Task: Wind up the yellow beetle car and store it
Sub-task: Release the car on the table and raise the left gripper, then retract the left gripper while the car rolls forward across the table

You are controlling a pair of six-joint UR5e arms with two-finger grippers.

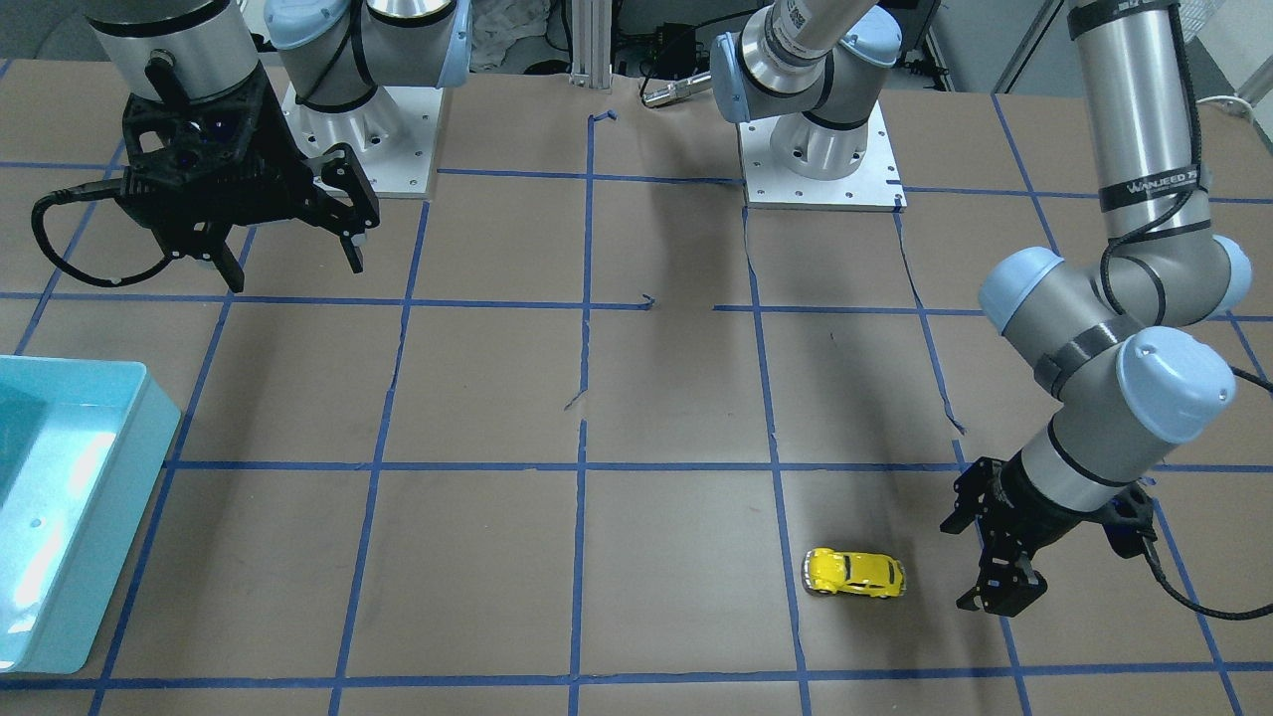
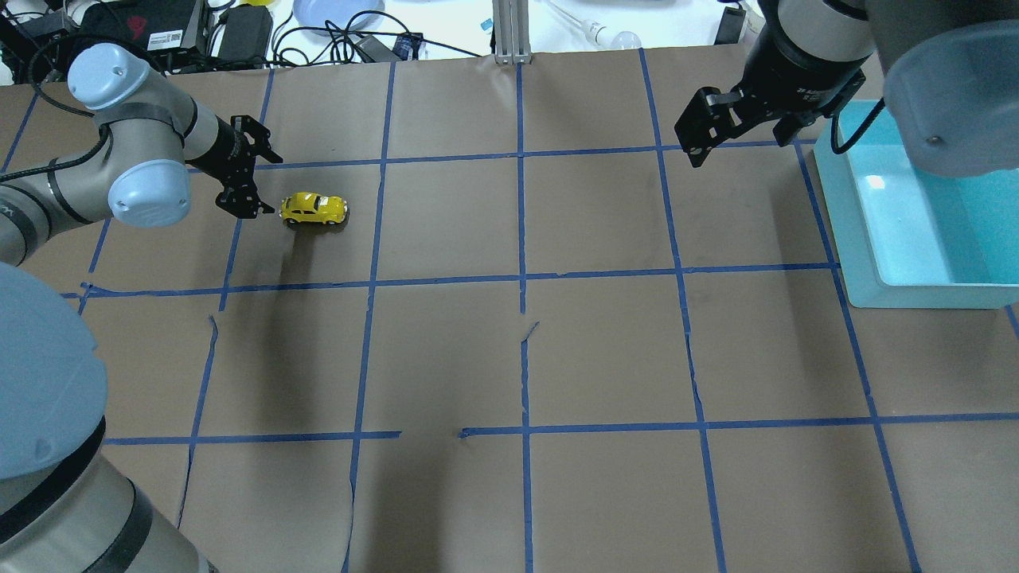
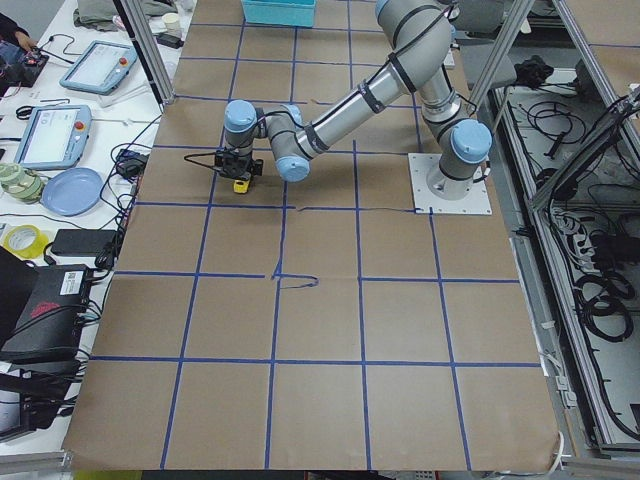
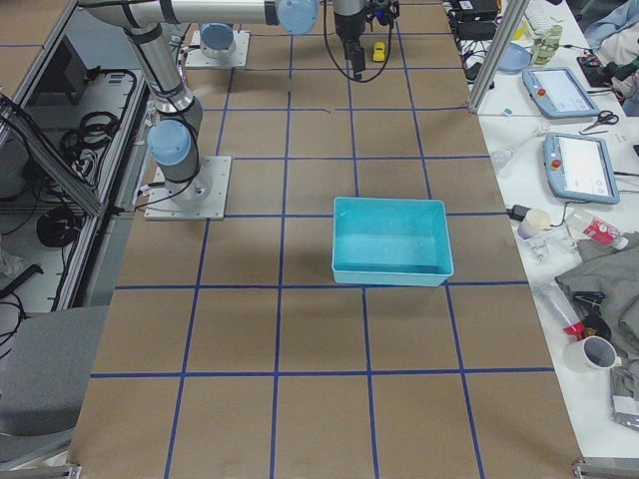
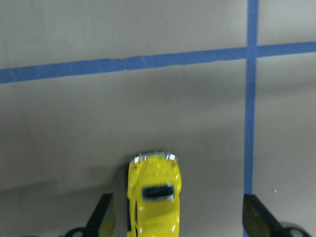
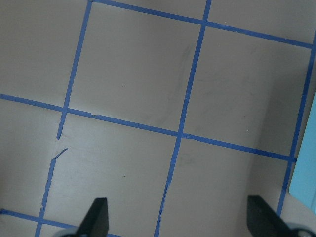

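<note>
Overhead exterior shows me the yellow beetle car (image 2: 314, 208) in the upper left of the frame, on its wheels on the brown paper. The left gripper (image 2: 275, 185) is just beside it on the frame's left side. In the left wrist view its fingers (image 5: 103, 217) stand wide apart at the bottom corners. The car sits low in the picture between them, much nearer the finger on the picture's left, and I cannot tell whether that finger touches it.

I judge the step in hand to be the grasp that comes before winding. To do it well I would shift the gripper sideways until the car is centred in the gap, then close across the car's flanks, not its rounded roof, since the glossy shell looks likely to slip. I would keep the wheels pressed on the paper so that a pull-back has something to bite on.

The right gripper (image 1: 293, 264) hangs above the table in the upper left of the front-facing view, fingers spread wide and empty.

The teal bin (image 2: 931, 296) sits at the right edge of the overhead frame, well apart from the car. In the exterior right view nothing shows inside it.
</note>
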